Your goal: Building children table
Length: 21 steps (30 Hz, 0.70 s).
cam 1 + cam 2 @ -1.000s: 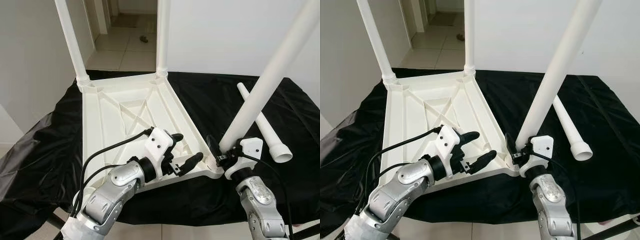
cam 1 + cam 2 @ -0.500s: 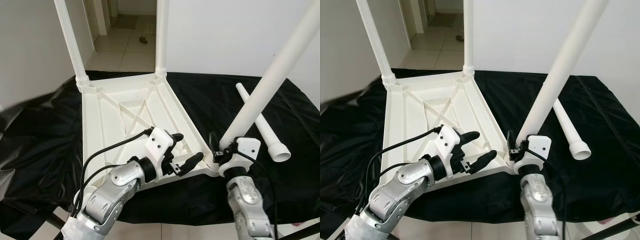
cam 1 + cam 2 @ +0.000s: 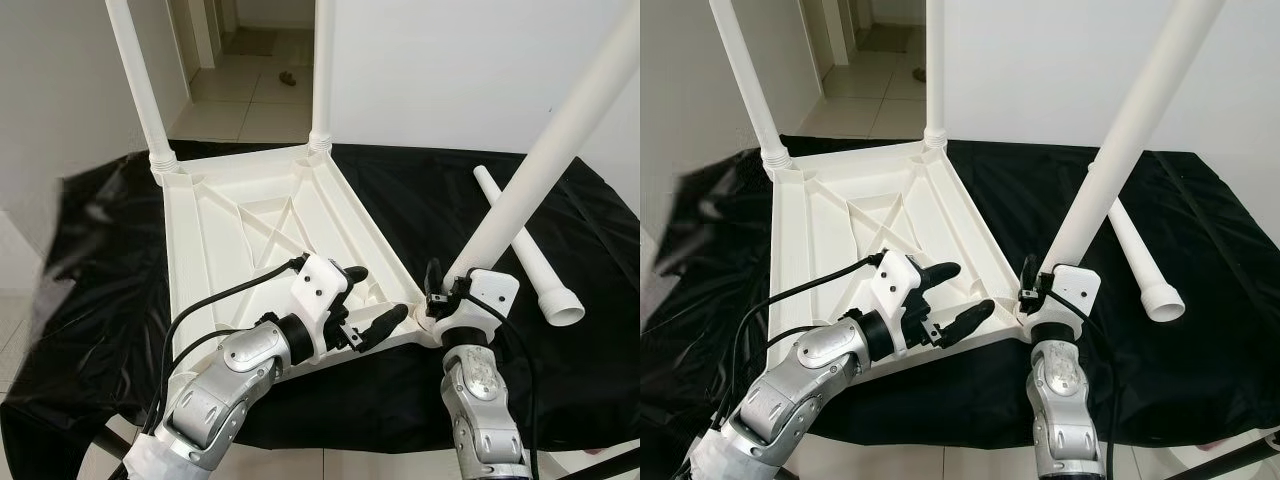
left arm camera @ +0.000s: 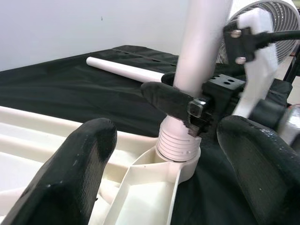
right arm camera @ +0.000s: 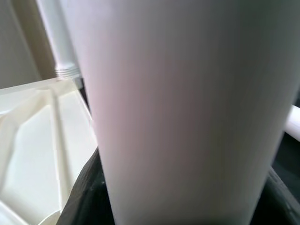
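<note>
The white plastic table top [image 3: 270, 240] lies upside down on a black cloth [image 3: 430, 200] that covers the work surface, with its ribbed underside facing up. Two white legs stand upright in the far corner sockets: the far left leg [image 3: 135, 80] and the far right leg [image 3: 322, 70]. A third leg [image 3: 545, 150] is seated at the near right corner socket [image 4: 176, 157] and tilts away to the robot's right rather than standing vertical; its threaded end meets the socket collar. The right gripper [image 3: 447, 296] is clamped around the base of this third leg, just above the socket, with one black finger on each side of the tube; in the right wrist view the tube surface [image 5: 187, 108] sits directly between the fingers. The left gripper [image 3: 372, 298] hovers over the near edge of the table top, just beside the same corner, with its fingers [image 4: 70, 173] spread wide and holding nothing. A fourth leg [image 3: 525, 250] lies flat on the cloth to the right of the table top, well apart from both grippers, with its flared end toward the near side. Beyond the cloth, a white wall [image 3: 460, 60] stands behind the right half of the scene, and a tiled floor [image 3: 245, 90] runs back through a doorway behind the two upright legs.
</note>
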Motion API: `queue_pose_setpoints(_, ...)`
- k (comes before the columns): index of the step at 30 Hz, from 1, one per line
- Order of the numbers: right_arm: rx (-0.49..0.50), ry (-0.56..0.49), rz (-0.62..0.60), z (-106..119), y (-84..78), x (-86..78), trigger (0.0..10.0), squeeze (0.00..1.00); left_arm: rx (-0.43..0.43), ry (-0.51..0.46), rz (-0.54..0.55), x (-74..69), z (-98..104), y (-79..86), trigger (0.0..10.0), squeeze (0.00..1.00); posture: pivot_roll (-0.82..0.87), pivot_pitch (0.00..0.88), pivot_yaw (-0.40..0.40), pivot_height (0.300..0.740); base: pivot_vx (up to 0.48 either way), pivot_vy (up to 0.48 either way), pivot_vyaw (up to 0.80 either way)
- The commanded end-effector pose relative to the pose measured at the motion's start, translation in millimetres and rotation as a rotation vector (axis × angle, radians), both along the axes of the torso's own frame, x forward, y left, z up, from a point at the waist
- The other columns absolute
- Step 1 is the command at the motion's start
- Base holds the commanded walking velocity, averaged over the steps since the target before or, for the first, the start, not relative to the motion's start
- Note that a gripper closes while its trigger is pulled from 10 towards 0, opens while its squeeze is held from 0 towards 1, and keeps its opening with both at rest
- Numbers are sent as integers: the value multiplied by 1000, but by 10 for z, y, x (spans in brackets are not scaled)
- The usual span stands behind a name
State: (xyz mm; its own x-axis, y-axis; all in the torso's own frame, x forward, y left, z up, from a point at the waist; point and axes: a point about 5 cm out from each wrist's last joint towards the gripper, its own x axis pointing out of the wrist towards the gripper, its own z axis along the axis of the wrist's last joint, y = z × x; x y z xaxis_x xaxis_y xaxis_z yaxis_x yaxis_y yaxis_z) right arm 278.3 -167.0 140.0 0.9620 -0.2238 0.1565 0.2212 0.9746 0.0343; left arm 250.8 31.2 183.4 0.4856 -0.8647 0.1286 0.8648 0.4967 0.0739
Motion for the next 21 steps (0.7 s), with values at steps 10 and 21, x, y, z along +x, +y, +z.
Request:
queue_pose_setpoints(10,4,246,-207,-413,-84,7,10000,0,8,-17,-51,-21,12,-38,10000,0,18,30,20,740,0,0,0)
queue_pose_setpoints(21,7,185,-352,-338,-226,-35,10000,0,8,-19,-52,-23,7,-49,10000,0,15,23,18,740,0,0,0)
